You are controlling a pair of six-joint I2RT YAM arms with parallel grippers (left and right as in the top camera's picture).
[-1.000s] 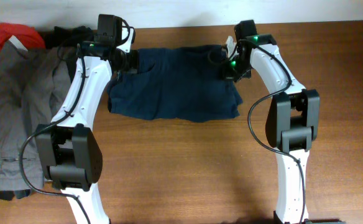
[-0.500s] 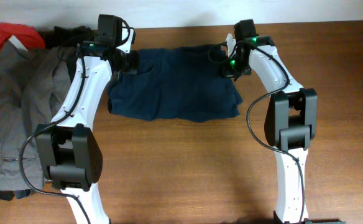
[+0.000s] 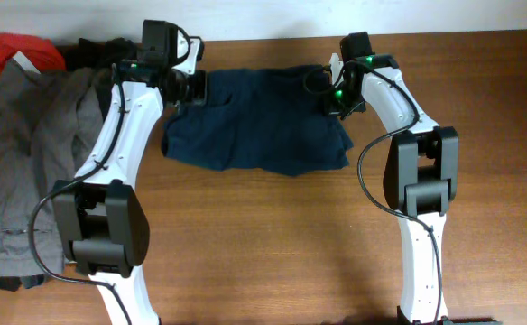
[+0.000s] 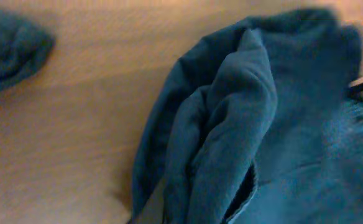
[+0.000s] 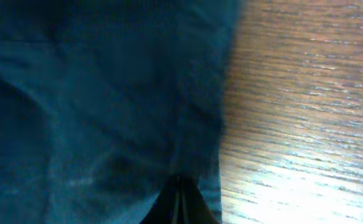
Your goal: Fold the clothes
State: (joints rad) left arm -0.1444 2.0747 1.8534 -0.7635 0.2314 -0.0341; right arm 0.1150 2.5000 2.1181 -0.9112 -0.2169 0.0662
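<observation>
Table (image 3: 272, 244) stretches wide below the navy shorts (image 3: 263, 126).

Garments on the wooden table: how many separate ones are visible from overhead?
4: dark navy-blue shorts spread at the far middle; long grey trousers along the left edge; a black garment and a small red cloth piece at the far left corner. Others may be hidden underneath.

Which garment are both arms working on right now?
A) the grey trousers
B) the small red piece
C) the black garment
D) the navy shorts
D: both wrist views show only navy cloth on wood, which is the navy shorts. The grey trousers and red piece lie off to the left in the overhead view.
</observation>
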